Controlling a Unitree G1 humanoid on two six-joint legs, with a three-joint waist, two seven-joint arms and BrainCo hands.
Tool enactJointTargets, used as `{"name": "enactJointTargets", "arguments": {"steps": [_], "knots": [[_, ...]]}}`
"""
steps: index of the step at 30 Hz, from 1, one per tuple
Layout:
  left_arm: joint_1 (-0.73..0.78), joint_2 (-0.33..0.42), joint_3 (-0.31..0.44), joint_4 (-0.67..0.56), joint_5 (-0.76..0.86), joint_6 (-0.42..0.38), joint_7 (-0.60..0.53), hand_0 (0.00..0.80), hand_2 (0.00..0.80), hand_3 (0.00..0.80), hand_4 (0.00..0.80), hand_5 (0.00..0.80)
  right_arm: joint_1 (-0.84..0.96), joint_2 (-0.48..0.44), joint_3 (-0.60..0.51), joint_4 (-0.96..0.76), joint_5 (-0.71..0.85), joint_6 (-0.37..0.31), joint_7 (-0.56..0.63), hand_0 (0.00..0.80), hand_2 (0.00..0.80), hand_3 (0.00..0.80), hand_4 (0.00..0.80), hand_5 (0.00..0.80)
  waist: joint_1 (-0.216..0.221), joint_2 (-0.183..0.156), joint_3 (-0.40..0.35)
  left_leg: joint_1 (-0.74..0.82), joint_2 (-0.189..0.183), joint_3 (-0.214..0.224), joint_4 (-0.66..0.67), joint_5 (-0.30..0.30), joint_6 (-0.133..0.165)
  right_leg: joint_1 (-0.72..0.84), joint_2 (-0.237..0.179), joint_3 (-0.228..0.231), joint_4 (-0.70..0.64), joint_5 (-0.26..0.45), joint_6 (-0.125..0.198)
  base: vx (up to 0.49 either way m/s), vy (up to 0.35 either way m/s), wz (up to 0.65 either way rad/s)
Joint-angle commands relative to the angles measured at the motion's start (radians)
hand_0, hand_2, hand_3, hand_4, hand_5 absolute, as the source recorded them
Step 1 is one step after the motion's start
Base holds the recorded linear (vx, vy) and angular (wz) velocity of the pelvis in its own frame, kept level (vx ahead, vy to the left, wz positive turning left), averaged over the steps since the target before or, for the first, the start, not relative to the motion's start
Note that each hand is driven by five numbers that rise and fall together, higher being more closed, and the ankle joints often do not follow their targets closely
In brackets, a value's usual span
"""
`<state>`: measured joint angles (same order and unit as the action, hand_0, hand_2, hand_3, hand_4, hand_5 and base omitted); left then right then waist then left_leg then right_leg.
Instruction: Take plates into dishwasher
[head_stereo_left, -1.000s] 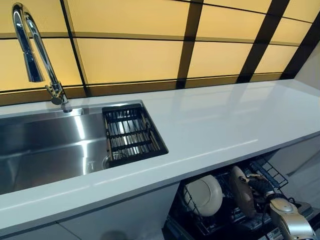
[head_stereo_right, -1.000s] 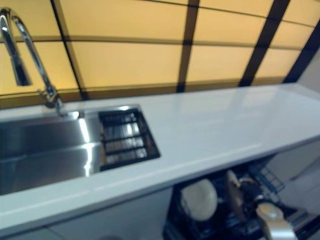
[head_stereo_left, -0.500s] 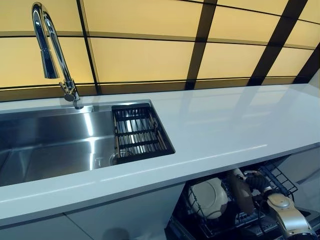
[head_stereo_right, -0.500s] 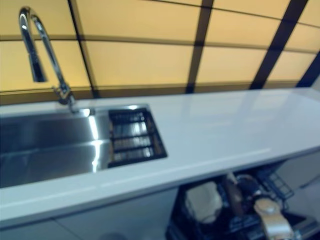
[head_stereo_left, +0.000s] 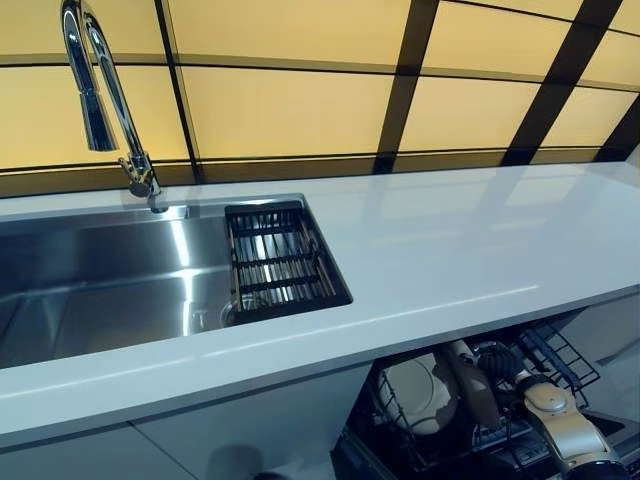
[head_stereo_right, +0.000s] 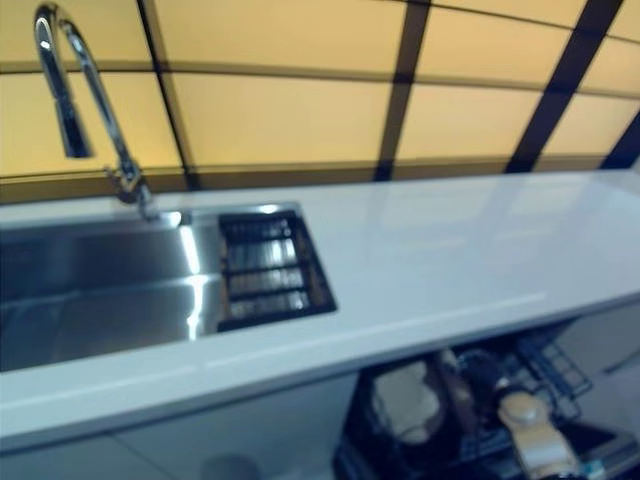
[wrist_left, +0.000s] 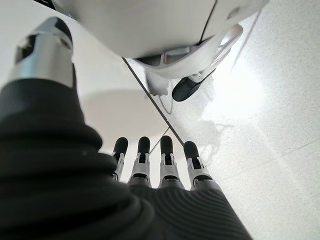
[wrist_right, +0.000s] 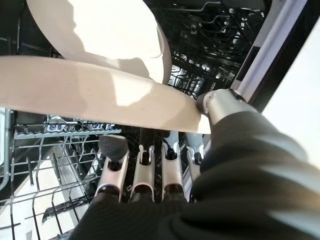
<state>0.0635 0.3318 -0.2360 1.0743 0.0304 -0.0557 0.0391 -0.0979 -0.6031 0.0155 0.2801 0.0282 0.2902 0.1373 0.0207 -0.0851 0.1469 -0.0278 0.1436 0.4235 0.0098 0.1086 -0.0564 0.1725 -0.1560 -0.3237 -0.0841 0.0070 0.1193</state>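
Item: plate (head_stereo_left: 478, 385), beige, on edge in dishwasher rack (head_stereo_left: 560, 352) below counter (head_stereo_left: 470, 250), lower rt of head views. Held by right hand (wrist_right: 150, 172): fingers (wrist_right: 114, 167) under plate, thumb (wrist_right: 220, 107) against its rim, i.e. grasping it. In rt wrist view plate (wrist_right: 95, 97) spans the frame just above the fingers, wire tines of rack below and beside.

Item: 2nd plate (head_stereo_left: 420, 392), white/cream, upright in same rack, just left of the held one, near but contact can't be told. Also seen behind held plate in rt wrist view (wrist_right: 105, 30).

Item: left hand (wrist_left: 160, 170), seen in own wrist view only; fingers straight, relaxed, holding nothing, pale speckled floor (wrist_left: 280, 125) beyond.

Item: counter, white, glossy, runs across head views. Sink (head_stereo_left: 90, 290), stainless, set into its left part; dark slatted drain insert (head_stereo_left: 280, 260) at sink's rt end. Faucet (head_stereo_left: 105, 95), chrome, tall arched, at sink's back edge.

Item: wall panels (head_stereo_left: 290, 110), amber, w/ dark dividers, behind counter
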Motion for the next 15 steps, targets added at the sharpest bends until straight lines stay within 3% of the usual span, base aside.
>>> {"name": "enactJointTargets", "arguments": {"steps": [1,15], "knots": [[-0.038,0.007,-0.047,-0.007,0.026,-0.014,0.001,0.000,0.000,0.000,0.000,0.000,-0.087,-0.084,0.012,-0.007,-0.033,-0.038,0.001,0.800,0.800,0.800,0.800,0.800,0.044,0.038,-0.020,-0.046,0.130,-0.068,-0.031,0.110,-0.107,0.057,0.055,-0.010,0.011,-0.015,-0.047,0.009,-0.006,0.04],[-0.027,0.008,-0.032,-0.018,0.025,-0.025,0.002,0.000,0.000,0.000,0.000,0.000,-0.061,-0.087,-0.017,-0.014,-0.072,-0.048,-0.033,0.800,0.800,0.800,0.800,0.800,0.043,0.043,-0.004,-0.050,0.116,-0.073,-0.041,0.109,-0.104,0.051,0.058,-0.011,0.001,-0.010,-0.043,-0.005,0.003,0.02]]}}
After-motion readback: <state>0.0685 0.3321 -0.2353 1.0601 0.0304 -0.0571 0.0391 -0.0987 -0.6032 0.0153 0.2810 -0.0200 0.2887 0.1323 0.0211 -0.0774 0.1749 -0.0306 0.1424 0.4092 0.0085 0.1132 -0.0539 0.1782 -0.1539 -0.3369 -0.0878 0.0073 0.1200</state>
